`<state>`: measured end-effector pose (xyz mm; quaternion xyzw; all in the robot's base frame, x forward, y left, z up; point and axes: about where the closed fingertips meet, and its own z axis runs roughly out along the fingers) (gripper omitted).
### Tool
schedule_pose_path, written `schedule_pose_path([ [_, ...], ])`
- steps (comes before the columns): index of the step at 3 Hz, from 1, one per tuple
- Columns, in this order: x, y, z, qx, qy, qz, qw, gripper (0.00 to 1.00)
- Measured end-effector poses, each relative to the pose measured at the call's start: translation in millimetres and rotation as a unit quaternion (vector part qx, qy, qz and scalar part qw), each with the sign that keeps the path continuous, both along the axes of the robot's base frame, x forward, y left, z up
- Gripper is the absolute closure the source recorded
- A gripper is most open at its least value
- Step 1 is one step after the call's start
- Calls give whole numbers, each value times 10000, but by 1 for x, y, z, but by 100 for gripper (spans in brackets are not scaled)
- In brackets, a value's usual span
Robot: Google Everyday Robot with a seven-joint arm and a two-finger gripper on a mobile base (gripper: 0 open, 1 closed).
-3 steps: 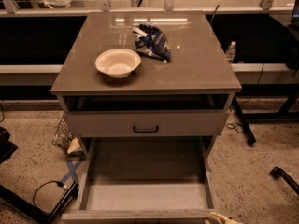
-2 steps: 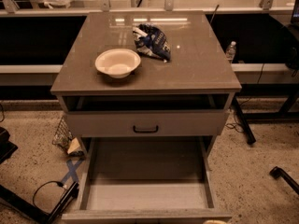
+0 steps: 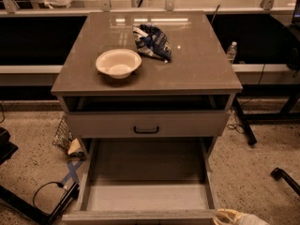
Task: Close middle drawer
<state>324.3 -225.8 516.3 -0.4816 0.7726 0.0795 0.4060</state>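
The middle drawer (image 3: 147, 195) is pulled far out of the cabinet toward me. Its long shallow pale box lies open, and its front edge (image 3: 140, 216) runs along the bottom of the camera view. Its handle is out of view. Above it, the uppermost drawer front (image 3: 146, 124) with a small black bar handle stands slightly out under the cabinet top. The lowest drawer is hidden. My gripper (image 3: 236, 217) shows as a pale shape at the bottom right edge, right beside the middle drawer's front right corner.
A white bowl (image 3: 118, 63) and a blue crumpled bag (image 3: 153, 42) lie on the cabinet top (image 3: 201, 64). A water bottle (image 3: 231, 51) stands behind on the right. Cables and a dark stand (image 3: 51, 205) lie on the floor left, a black leg (image 3: 244, 125) on the right.
My gripper dipped almost out of view at the bottom edge, then shows again a little further right. The middle drawer has not visibly moved.
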Motion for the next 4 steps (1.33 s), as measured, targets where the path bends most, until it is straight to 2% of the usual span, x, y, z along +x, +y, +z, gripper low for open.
schedule_pose_path([
  [1, 0, 0, 0, 0, 0, 0, 10000, 100],
  [2, -21, 8, -25, 91, 349, 130, 9993, 100],
  [3, -43, 27, -63, 482, 614, 266, 9966, 100],
  [4, -42, 43, -85, 726, 649, 389, 9945, 100],
])
